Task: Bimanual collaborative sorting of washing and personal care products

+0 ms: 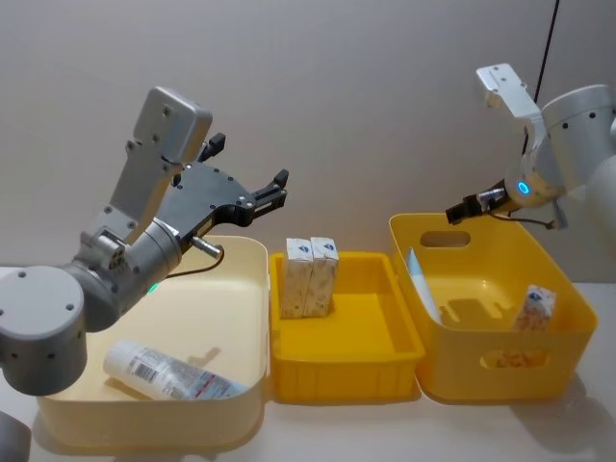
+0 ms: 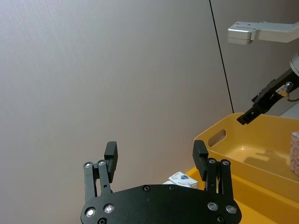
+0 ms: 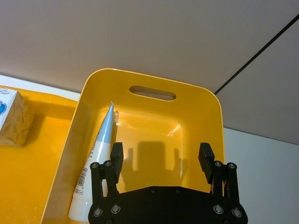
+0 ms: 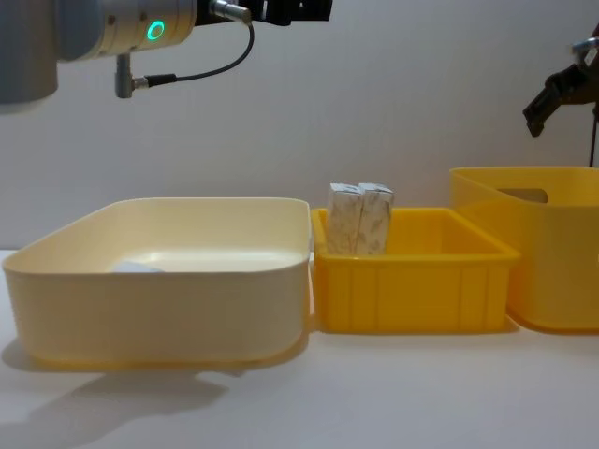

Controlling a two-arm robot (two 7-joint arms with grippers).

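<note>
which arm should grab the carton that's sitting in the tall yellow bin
Probably the right. The right gripper hangs open above the tall yellow bin, where the white carton stands in the near right corner. The left gripper, also open, is up over the cream tub, two containers away.

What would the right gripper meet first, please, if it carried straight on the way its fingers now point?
Probably the far wall of the deep yellow plastic tub. The open right gripper points into the tub, beside the pale blue tapered squeeze tube leaning along one side. Depth is unclear, so it could meet the floor first.
</note>
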